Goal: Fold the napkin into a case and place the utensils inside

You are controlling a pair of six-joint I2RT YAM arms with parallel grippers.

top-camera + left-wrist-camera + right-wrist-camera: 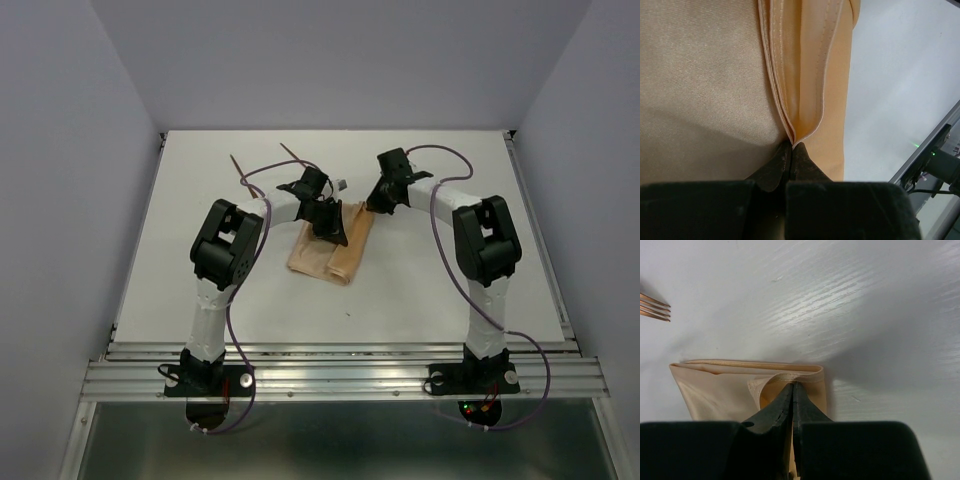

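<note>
The tan napkin [322, 255] lies folded into a narrow oblong in the middle of the table. My left gripper [331, 228] is shut on its hemmed edge [791, 142], where the layers meet. My right gripper [373, 206] is shut on a hem at the napkin's far end [793, 385], lifting a small loop of cloth. Two thin reddish-brown utensils [239, 166] [294, 152] lie on the table beyond the napkin, at the far left. Fork tines [655, 307] show at the left edge of the right wrist view.
The white table [450, 290] is walled in grey on three sides. A metal rail [340, 375] with both arm bases runs along the near edge. Purple cables loop off both arms.
</note>
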